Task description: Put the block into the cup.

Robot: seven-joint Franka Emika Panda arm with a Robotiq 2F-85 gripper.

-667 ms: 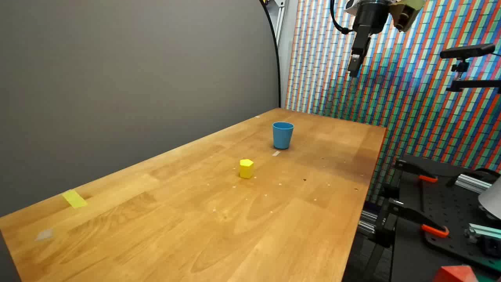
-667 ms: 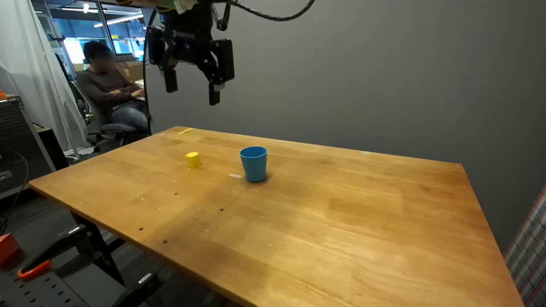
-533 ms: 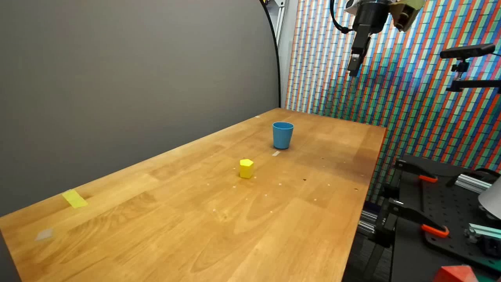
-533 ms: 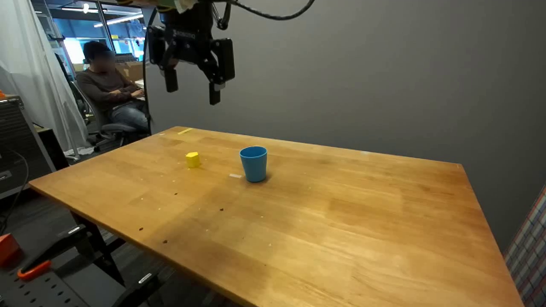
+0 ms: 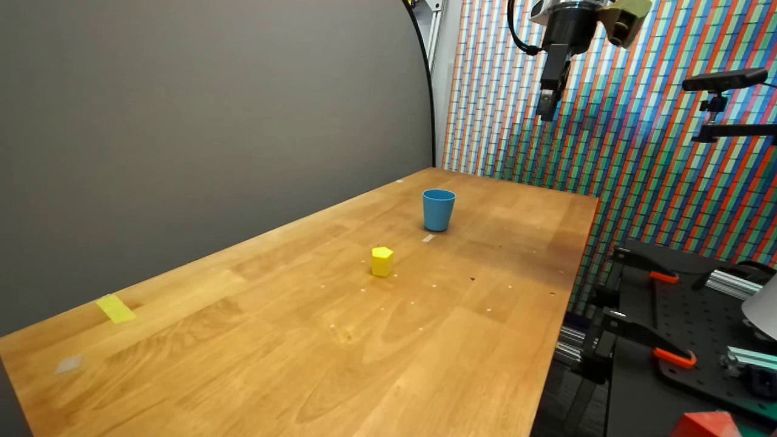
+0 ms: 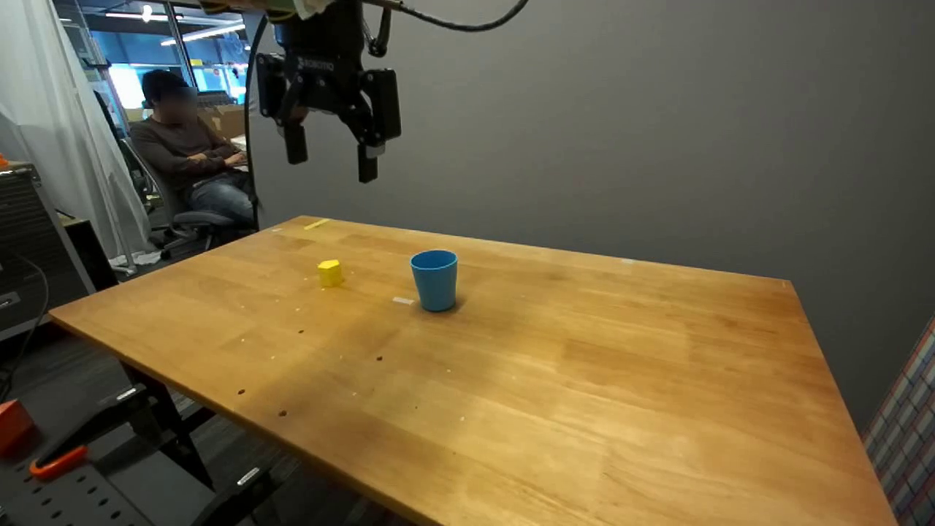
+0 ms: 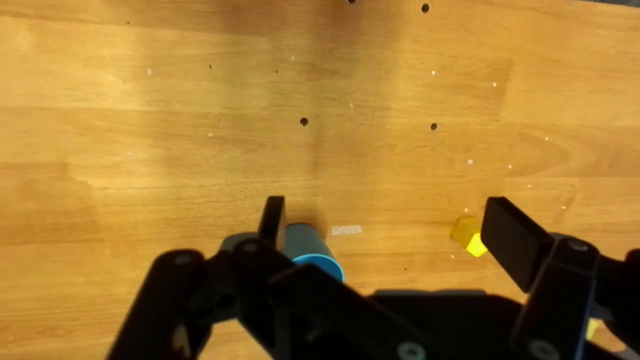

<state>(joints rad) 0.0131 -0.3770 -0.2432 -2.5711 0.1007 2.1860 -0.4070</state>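
The small yellow block stands upright on the wooden table in both exterior views (image 5: 382, 262) (image 6: 329, 273). In the wrist view the block (image 7: 467, 232) is partly hidden by the right-hand finger. The blue cup stands upright a short way from the block in both exterior views (image 5: 438, 213) (image 6: 436, 285). In the wrist view the cup (image 7: 304, 241) is partly covered by the left-hand finger. My gripper (image 6: 331, 172) is open and empty, high above the table. It also shows edge-on in an exterior view (image 5: 547, 115) and from above in the wrist view (image 7: 385, 197).
The wooden table (image 5: 273, 364) has a flat yellow tape patch (image 5: 116, 308) near one edge. A white tape strip (image 6: 403, 301) lies beside the cup. A grey partition (image 6: 643, 131) stands along the table's edge. A black side bench with orange-handled clamps (image 5: 674, 358) adjoins it. A person (image 6: 179, 146) sits beyond.
My gripper has shifted slightly and come down a very little, still open. The block and the cup have not moved.
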